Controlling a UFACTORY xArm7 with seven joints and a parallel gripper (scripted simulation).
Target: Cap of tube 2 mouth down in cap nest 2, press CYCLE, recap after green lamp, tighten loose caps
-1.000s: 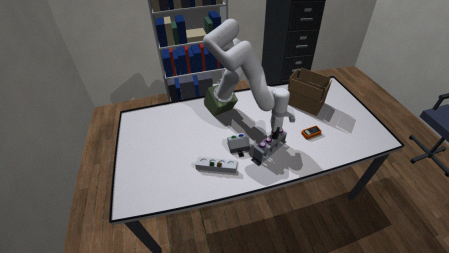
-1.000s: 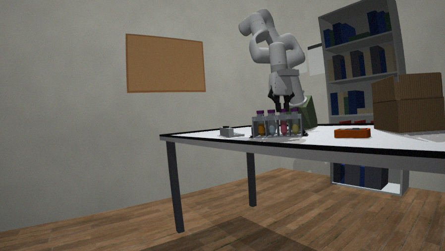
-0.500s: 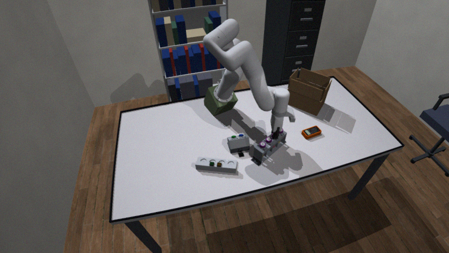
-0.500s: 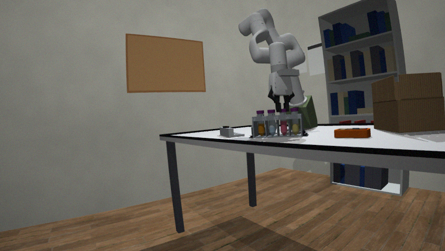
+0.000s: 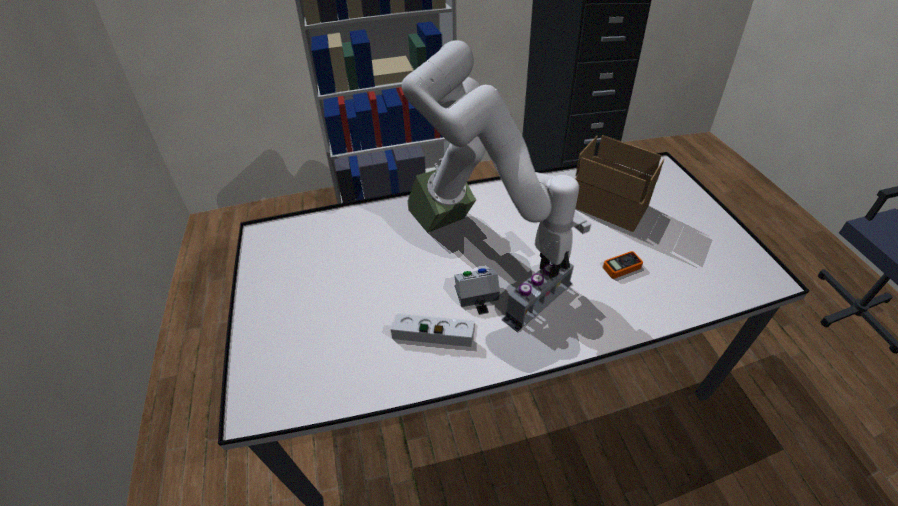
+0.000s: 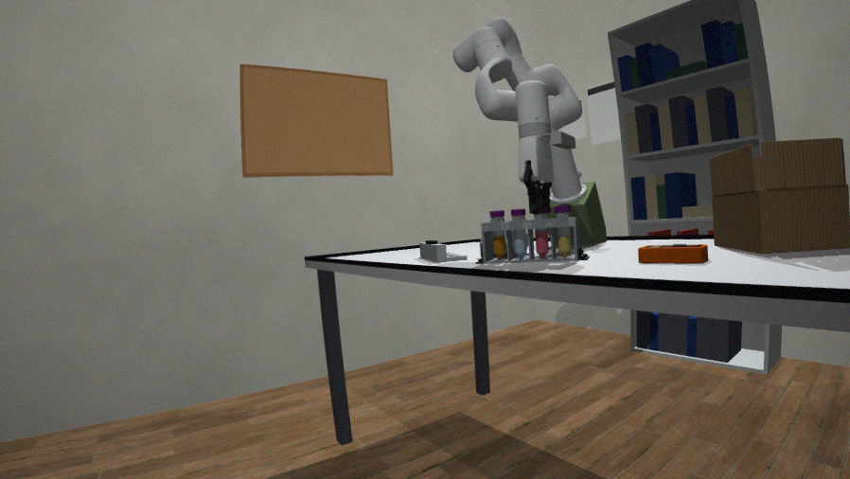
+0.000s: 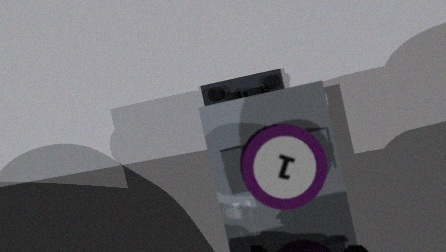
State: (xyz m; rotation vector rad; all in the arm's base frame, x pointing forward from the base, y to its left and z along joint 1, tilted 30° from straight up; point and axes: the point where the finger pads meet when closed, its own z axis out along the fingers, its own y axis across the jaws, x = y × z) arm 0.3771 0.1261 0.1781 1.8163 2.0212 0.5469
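The grey tube rack (image 5: 537,290) stands mid-table with four purple-capped tubes. My gripper (image 5: 553,269) reaches straight down and is shut on the cap of tube 2 (image 6: 540,213), the pink tube, still on its tube. The cap of tube 1 (image 7: 284,166) sits on the yellow tube just beyond; it also shows in the exterior view (image 6: 561,209). In the wrist view only the rim of the held cap (image 7: 300,248) shows at the bottom edge. The caps of tube 3 (image 5: 537,279) and tube 4 (image 5: 523,290) are on. The cap tray (image 5: 433,329) has empty nests and dark lamps. The key housing (image 5: 476,286) carries the green key (image 5: 466,274) and the blue key (image 5: 482,271), both unlit.
An orange meter (image 5: 622,264) lies right of the rack. An open cardboard box (image 5: 618,182) stands at the back right. The arm's green base block (image 5: 441,204) is at the back edge. A bookshelf and a dark cabinet stand behind the table.
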